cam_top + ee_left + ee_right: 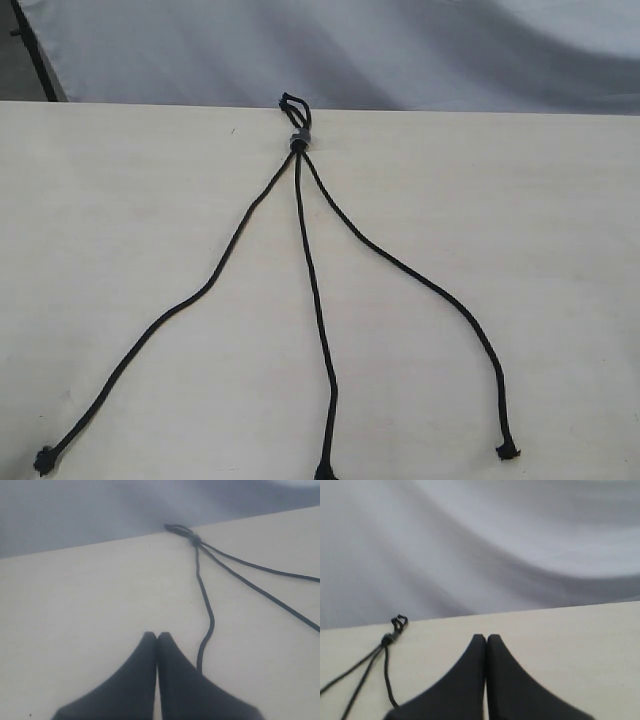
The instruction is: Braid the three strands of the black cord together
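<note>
The black cord [296, 140] lies on the pale table with its small loop and grey band at the far edge. From the band three strands fan out toward the near edge: a left strand [190, 300], a middle strand [318, 310] and a right strand [420, 280], each ending in a small knot. No arm shows in the exterior view. In the left wrist view my left gripper [157, 636] is shut and empty, well above the table. My right gripper [486, 637] is shut and empty, apart from the cord's band [386, 640].
The pale wooden table [520, 200] ends at a far edge, behind which hangs a grey-white cloth [400, 50]. A dark post [38, 50] stands at the far left corner.
</note>
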{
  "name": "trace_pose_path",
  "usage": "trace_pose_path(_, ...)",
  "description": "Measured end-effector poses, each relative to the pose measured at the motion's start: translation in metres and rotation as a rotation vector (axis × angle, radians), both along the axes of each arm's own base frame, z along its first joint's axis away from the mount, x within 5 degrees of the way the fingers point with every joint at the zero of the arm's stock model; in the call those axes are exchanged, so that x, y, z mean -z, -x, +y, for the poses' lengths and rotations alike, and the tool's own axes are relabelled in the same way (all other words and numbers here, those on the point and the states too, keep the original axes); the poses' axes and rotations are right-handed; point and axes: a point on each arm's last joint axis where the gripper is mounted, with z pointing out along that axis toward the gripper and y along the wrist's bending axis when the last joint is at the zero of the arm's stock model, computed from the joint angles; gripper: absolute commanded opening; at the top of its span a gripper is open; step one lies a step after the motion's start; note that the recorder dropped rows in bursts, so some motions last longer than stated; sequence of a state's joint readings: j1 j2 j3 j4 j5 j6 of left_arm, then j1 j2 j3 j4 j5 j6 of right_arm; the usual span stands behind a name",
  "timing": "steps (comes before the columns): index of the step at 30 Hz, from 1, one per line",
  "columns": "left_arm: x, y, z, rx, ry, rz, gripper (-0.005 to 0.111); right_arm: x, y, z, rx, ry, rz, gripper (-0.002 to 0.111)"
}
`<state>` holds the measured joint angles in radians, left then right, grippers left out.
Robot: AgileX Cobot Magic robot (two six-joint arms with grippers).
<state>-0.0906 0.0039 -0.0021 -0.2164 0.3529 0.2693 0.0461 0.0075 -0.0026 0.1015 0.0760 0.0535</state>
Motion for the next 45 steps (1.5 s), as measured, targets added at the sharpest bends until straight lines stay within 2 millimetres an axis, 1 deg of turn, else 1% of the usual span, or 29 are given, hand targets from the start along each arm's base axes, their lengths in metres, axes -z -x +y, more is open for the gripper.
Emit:
trace_pose_path(4,0.0,0.0,0.0,0.0,0.0,0.0,0.001,-0.008,0.0,-0.001,0.004,-0.111,-0.082,0.0)
trace_pose_path(8,0.0,0.0,0.0,0.0,0.0,0.0,0.001,-0.014,0.001,-0.003,0.01,-0.258,-0.144,0.0)
trace_pose_path(10,0.0,0.0,0.0,0.0,0.0,0.0,0.001,-0.015,0.001,-0.003,0.011,-0.276,-0.155,0.0)
trace_pose_path(14,0.0,0.0,0.0,0.0,0.0,0.0,0.001,-0.015,0.001,-0.002,0.005,-0.255,-0.132,0.0)
trace_pose_path(17,0.0,0.0,0.0,0.0,0.0,0.0,0.001,-0.024,0.001,-0.001,-0.002,-0.235,-0.112,0.0)
trace_pose_path(19,0.0,0.0,0.0,0.0,0.0,0.0,0.001,-0.025,-0.003,-0.001,0.0,-0.227,-0.074,0.0)
trace_pose_path(23,0.0,0.0,0.0,0.0,0.0,0.0,0.001,-0.015,-0.019,0.0,0.012,-0.21,0.088,0.0)
trace_pose_path(26,0.0,0.0,0.0,0.0,0.0,0.0,0.001,-0.008,-0.034,0.004,-0.005,-0.193,0.232,0.0)
trace_pose_path(29,0.0,0.0,0.0,0.0,0.0,0.0,0.001,-0.004,-0.052,0.013,-0.059,-0.154,0.374,0.0)
trace_pose_path(32,0.0,0.0,0.0,0.0,0.0,0.0,0.001,-0.001,-0.069,0.028,-0.148,-0.108,0.489,0.0)
trace_pose_path(35,0.0,0.0,0.0,0.0,0.0,0.0,0.001,0.003,-0.084,0.053,-0.268,-0.05,0.59,0.0)
trace_pose_path(39,0.0,0.0,0.0,0.0,0.0,0.0,0.001,0.007,-0.101,0.094,-0.424,0.037,0.681,0.0)
trace_pose_path(43,0.0,0.0,0.001,-0.002,-0.018,-0.002,0.001,0.011,-0.116,0.137,-0.546,0.123,0.726,0.001)
trace_pose_path(45,0.0,0.0,0.001,-0.002,-0.022,-0.002,0.001,0.01,-0.124,0.157,-0.589,0.155,0.737,0.005)
